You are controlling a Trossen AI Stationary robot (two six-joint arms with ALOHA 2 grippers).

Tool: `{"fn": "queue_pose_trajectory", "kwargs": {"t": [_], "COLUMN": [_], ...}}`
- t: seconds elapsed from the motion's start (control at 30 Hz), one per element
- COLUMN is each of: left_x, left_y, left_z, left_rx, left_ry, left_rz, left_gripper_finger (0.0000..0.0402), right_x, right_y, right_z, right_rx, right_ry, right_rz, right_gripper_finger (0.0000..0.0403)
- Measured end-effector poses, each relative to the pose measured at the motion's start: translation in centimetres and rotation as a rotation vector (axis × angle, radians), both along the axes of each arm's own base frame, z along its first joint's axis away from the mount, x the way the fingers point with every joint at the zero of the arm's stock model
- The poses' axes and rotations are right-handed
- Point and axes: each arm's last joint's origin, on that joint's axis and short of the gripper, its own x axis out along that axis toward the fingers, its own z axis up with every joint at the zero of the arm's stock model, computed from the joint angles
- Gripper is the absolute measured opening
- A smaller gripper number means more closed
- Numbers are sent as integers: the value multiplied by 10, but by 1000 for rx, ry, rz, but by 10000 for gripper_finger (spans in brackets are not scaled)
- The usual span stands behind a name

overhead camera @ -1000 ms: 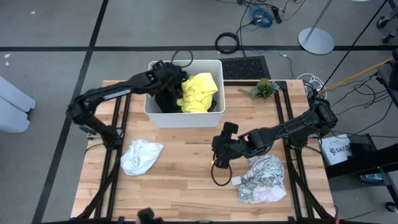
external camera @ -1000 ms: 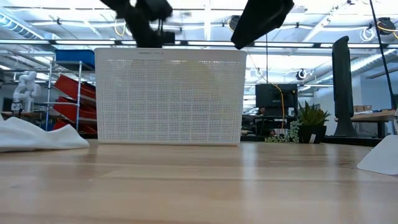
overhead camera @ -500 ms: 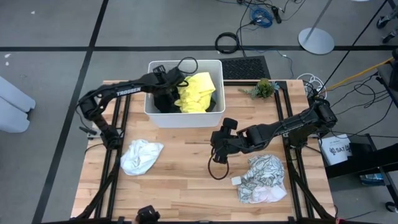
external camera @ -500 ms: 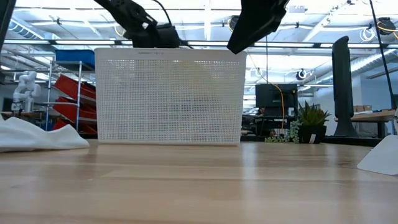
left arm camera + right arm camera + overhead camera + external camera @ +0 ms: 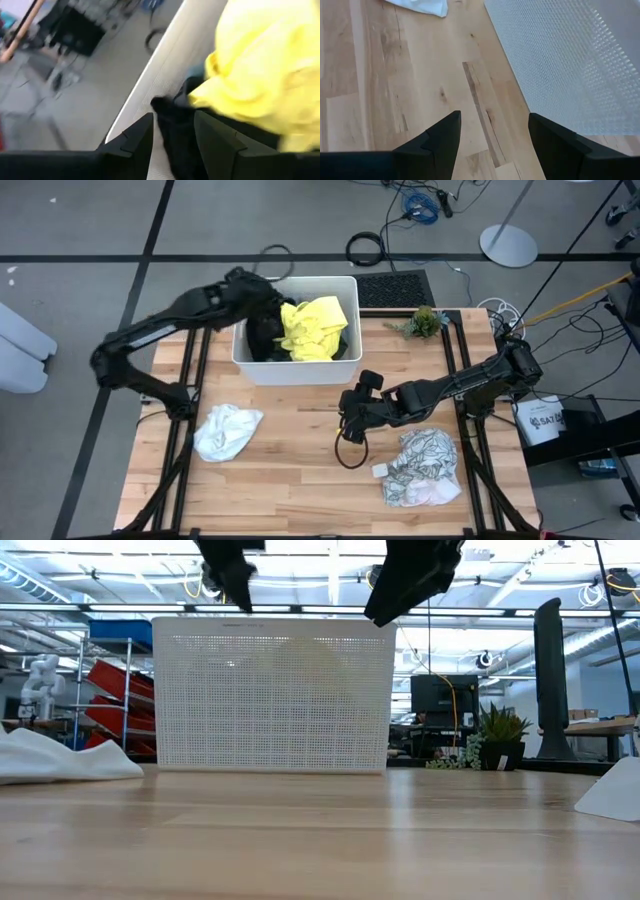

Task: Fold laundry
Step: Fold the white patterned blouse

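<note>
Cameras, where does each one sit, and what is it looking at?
High view: above the table, looking straight down; both arms show, left gripper at the white tub, right gripper over bare wood.
Low view: at tabletop height, facing the tub's wall; arms poke in from above.
Left wrist view: its dark fingers over yellow cloth and black cloth.
Right wrist view: open fingers over wood.
All share the tub.

Black cloth (image 5: 175, 135) partly under yellow garment (image 5: 265, 65)
</note>
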Motion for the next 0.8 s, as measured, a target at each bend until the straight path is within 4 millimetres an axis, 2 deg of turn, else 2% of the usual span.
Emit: {"fn": "queue_pose_trajectory", "kwargs": {"t": [0.13, 0.23, 0.3, 0.43, 0.57, 0.67, 0.8], "left_x": [-29, -50, -61, -78, -88, -89, -76], "left_y": [-23, -41, -55, -85, -114, -135, -162], "left_z": [24, 30, 27, 11, -11, -31, -56], "left_rx": [-101, -306, -465, -715, -876, -942, -1000], "left_ry": [-161, -269, -298, -288, -293, -304, -375], "left_rz": [-120, -208, -286, -446, -499, -572, -722], "left_gripper_finger": [152, 153, 153, 153, 153, 153, 153], "right_x": [0, 0, 0, 0, -1, -3, -6], "right_y": [1, 1, 1, 3, 8, 13, 21], "right_z": [0, 0, 0, 0, 0, 0, -1], "right_rx": [3, 39, 63, 84, 87, 87, 139], "right_ry": [-2, -27, -39, -48, -48, -46, -23], "right_rz": [1, -41, -70, -85, -71, -55, -28], "right_gripper_finger": [219, 219, 219, 219, 219, 219, 219]}}
